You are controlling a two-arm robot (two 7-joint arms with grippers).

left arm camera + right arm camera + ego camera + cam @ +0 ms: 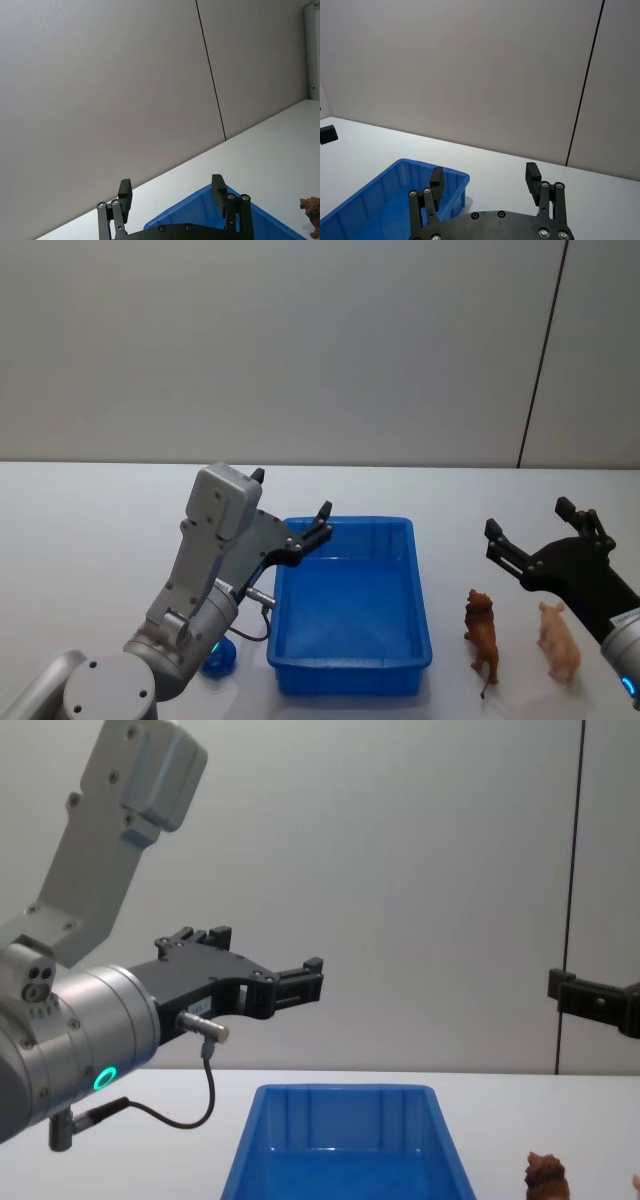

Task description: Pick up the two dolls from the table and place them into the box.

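Fingers of left gripper (290, 494) are spread wide and empty, raised by far left corner of bright blue rectangular plastic bin (350, 680) on plain white table (90, 540). Right gripper (528, 518) is held equally open, empty, near brown four-legged toy (482, 632) and pale pink toy (558, 640), both standing right of bin.
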